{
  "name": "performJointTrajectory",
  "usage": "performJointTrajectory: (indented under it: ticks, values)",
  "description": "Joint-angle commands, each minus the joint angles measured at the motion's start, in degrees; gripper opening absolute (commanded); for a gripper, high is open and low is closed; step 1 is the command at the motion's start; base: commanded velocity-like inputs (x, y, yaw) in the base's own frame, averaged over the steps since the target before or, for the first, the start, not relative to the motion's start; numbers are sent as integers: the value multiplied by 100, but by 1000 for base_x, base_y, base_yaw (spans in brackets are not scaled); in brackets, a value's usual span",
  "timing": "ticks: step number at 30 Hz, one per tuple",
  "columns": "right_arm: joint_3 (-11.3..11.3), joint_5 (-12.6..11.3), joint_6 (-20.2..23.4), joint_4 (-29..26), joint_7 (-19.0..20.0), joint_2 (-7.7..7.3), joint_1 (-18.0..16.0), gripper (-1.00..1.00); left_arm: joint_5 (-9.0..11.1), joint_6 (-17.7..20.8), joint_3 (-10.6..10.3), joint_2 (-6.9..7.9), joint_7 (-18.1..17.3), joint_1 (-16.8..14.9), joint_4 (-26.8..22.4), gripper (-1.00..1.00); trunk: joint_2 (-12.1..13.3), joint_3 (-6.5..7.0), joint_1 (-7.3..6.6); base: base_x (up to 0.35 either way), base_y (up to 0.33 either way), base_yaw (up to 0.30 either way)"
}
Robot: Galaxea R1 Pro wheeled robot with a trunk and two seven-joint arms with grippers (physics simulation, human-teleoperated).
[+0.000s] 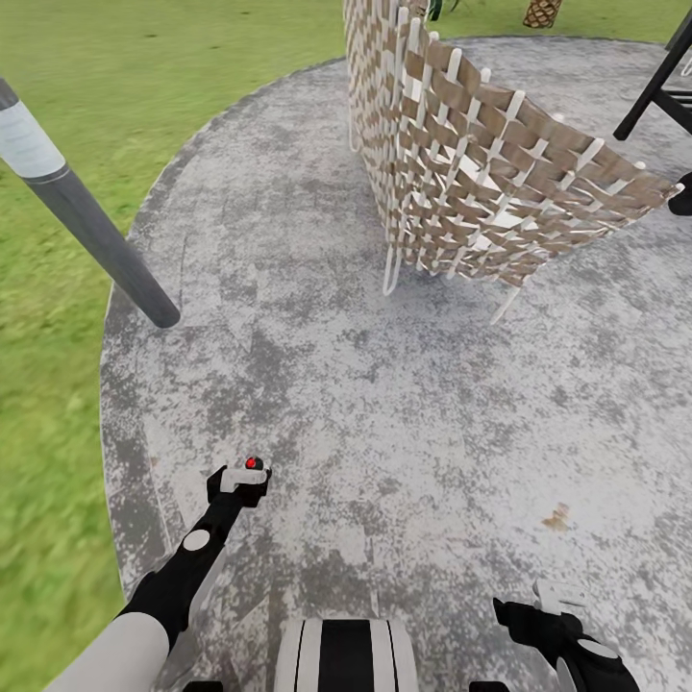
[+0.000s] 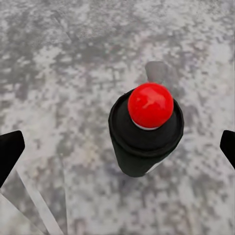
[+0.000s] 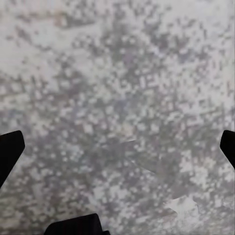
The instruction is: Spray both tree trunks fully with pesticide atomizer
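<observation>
A: Where's the atomizer (image 2: 146, 134)?

B: Standing upright on the grey paving (image 1: 384, 404), near the robot and to the left. From the left wrist it's a black can with a red ball cap (image 2: 151, 105), and it sits between the 2 dark fingertips (image 2: 10, 152), which are far apart and not touching it.

A: So the left gripper (image 1: 240, 481) holds nothing?

B: Right, its jaws are spread wide, one on each side of the can with paving showing in the gaps. From the head, the gripper sits right over the can and just the red cap peeks out above it.

A: And the right gripper (image 1: 538, 615)?

B: Low at the near right, over bare paving. In its wrist view the 2 fingertips (image 3: 10, 149) stand wide apart with nothing between them but mottled grey ground.

A: What lies further out?

B: A woven chair (image 1: 461, 163) of brown and white straps stands on the far side of the paving, right of centre. A dark pole (image 1: 96, 240) with a white band leans in from the far left, its foot on the paving's left edge. Black legs (image 1: 658, 91) of some furniture show at the far right. A small brown mark (image 1: 556, 519) lies on the paving near the right arm.

A: And the garden?

B: Lawn (image 1: 115, 96) wraps the left and far sides of the round paving. A scaly palm base (image 1: 543, 12) shows at the far edge
</observation>
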Motion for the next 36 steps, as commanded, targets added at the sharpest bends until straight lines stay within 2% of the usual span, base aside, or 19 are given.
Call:
performJointTrajectory:
  ticks: [1, 21, 24, 33, 36]
  values:
    - [-1, 0, 1, -2, 0, 1, 0, 100, 0, 2, -2, -1, 0, 0, 3, 100, 0, 0, 0, 2, 1, 0]
    - [-2, 0, 0, -6, 0, -6, -1, 100, -1, -1, -1, -4, 0, 0, 0, 100, 0, 0, 0, 30, -34, 0]
    - [-2, 0, 0, -6, 0, -6, 0, 100, -1, -1, 2, -4, 0, 0, 0, 100, -4, -66, 8, 0, 0, 0]
    - [-2, 0, 1, -6, 0, -6, -2, 100, -1, -1, 3, -4, 1, 0, 0, 100, -4, -66, 8, 0, 0, 0]
    - [-2, 0, -3, -6, 0, -6, -2, 100, -1, -1, 3, -4, 1, 0, 0, 100, -8, -133, 15, 0, 0, 0]
